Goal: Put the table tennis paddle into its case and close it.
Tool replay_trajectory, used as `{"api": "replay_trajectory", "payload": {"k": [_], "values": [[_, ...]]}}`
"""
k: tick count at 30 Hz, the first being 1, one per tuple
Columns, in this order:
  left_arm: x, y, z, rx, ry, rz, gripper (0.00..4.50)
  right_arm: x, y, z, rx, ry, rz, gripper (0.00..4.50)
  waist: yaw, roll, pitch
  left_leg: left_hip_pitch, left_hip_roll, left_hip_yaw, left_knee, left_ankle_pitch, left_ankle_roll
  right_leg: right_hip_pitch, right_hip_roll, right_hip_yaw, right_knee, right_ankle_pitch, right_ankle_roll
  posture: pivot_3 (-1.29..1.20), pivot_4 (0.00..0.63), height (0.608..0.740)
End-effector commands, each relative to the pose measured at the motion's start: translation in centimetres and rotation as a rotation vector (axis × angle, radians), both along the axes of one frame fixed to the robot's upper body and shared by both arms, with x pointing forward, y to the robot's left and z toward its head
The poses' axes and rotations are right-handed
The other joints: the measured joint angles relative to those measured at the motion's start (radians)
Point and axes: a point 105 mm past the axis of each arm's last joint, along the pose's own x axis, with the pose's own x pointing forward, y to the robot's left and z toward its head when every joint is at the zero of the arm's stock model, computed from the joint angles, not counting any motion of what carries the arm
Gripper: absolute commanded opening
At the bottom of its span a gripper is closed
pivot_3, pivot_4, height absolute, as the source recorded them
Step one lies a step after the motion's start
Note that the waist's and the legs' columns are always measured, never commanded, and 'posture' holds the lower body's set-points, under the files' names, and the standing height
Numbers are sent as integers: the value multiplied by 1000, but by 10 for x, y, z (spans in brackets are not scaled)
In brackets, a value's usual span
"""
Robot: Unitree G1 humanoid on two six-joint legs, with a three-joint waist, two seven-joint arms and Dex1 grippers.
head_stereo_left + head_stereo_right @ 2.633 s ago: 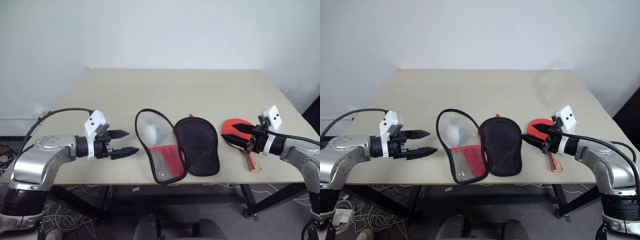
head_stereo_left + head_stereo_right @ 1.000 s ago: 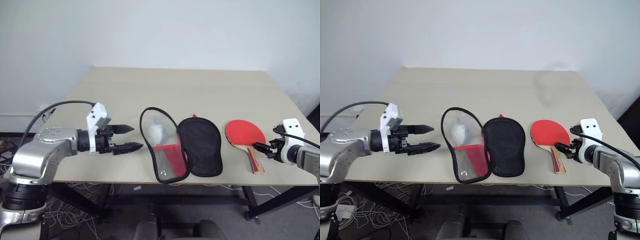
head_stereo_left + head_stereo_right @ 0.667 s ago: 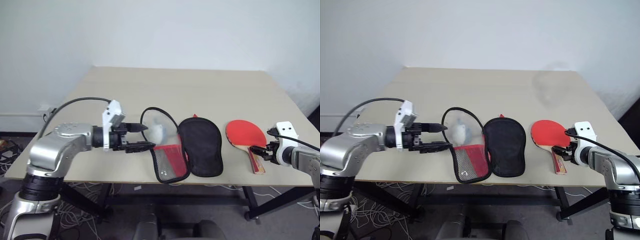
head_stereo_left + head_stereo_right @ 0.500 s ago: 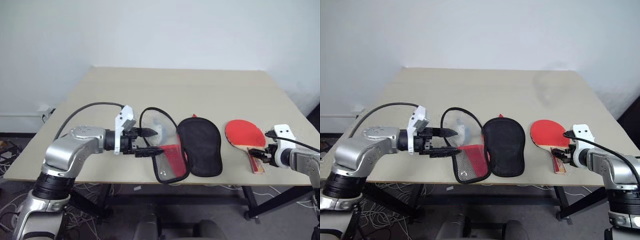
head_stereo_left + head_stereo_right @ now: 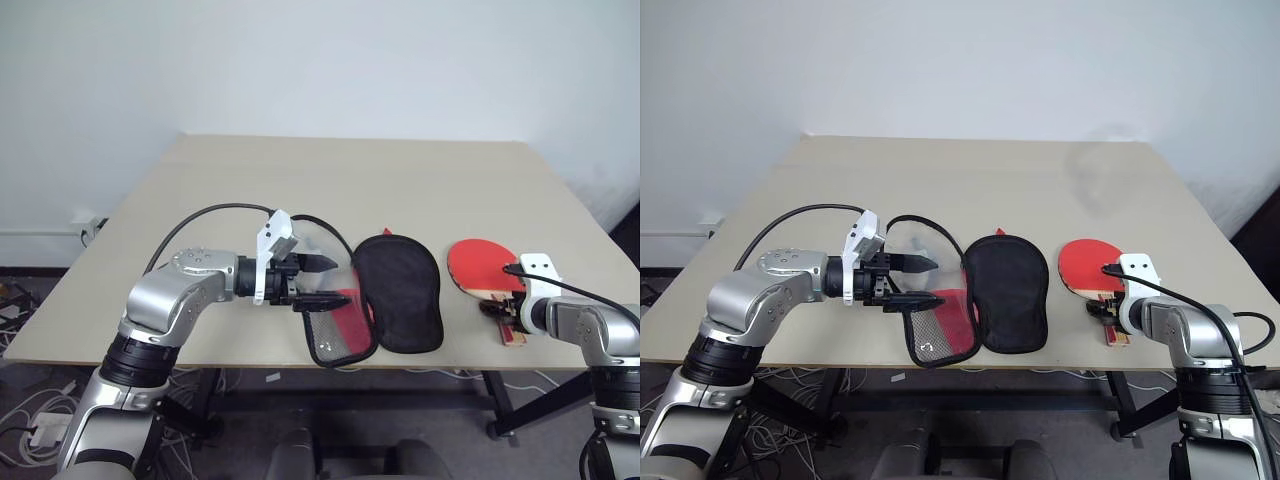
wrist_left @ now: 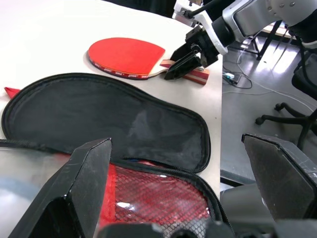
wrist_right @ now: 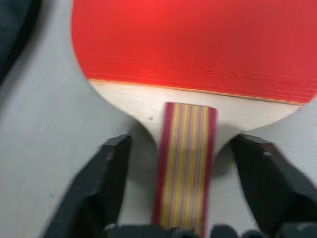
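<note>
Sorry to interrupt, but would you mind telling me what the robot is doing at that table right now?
It is packing a table tennis paddle into its case, which lies unzipped and spread flat on the table. The right gripper is at the paddle's handle, a finger on either side with gaps showing, so nothing is gripped yet. The left gripper hovers open over the case's clear-pocket half. The paddle lies on the table beside the case, not in it.

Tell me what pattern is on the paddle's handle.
Lengthwise red and yellow stripes on the handle, clearest in the right wrist view.
</note>
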Motion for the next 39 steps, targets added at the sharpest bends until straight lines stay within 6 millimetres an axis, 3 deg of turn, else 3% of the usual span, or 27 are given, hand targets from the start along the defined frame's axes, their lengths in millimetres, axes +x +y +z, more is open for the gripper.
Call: {"api": "replay_trajectory", "payload": {"k": [1,4,11,15,20,23,28,36,39], "values": [[3,0,11,-4,-53,-6,4500,2,-4,4,5,1,-26,1870,0,0,0,0,0,0,0,0,0,0,0,0,0,0,0,0,0,740],[4,1,10,-2,-56,-1,4500,1,-7,2,3,10,-39,1192,0,0,0,0,0,0,0,0,0,0,0,0,0,0,0,0,0,740],[11,8,13,-3,-66,30,4500,9,-24,31,18,-76,-171,1192,2,1,0,0,0,0,0,0,0,0,0,0,0,0,0,0,0,740],[16,17,12,7,-65,63,4500,12,-17,59,48,-149,-184,1192,4,2,1,-1,0,1,0,0,0,-1,-1,0,0,0,0,0,0,740],[18,22,11,14,-60,81,4500,13,5,85,56,-197,-144,1192,2,3,1,-1,0,0,-1,0,0,-1,0,0,0,1,-1,0,0,740],[20,24,10,19,-59,91,4500,13,26,89,78,-215,-104,1192,1,3,1,-1,0,0,-1,0,0,-2,0,0,1,1,-1,0,0,740],[22,23,10,20,-61,94,4500,14,60,84,156,-245,-75,1192,3,3,1,-1,0,1,-2,0,0,-2,0,0,1,2,-3,0,0,740],[27,23,12,24,-68,98,4500,0,120,72,291,-248,40,1192,2,3,1,-1,0,1,-3,0,0,-2,-1,0,1,3,-4,0,0,740],[29,22,12,26,-68,96,4500,-7,132,71,317,-247,70,1192,1,4,1,-1,0,1,-4,0,0,-3,-1,0,1,3,-4,0,0,740]]}}
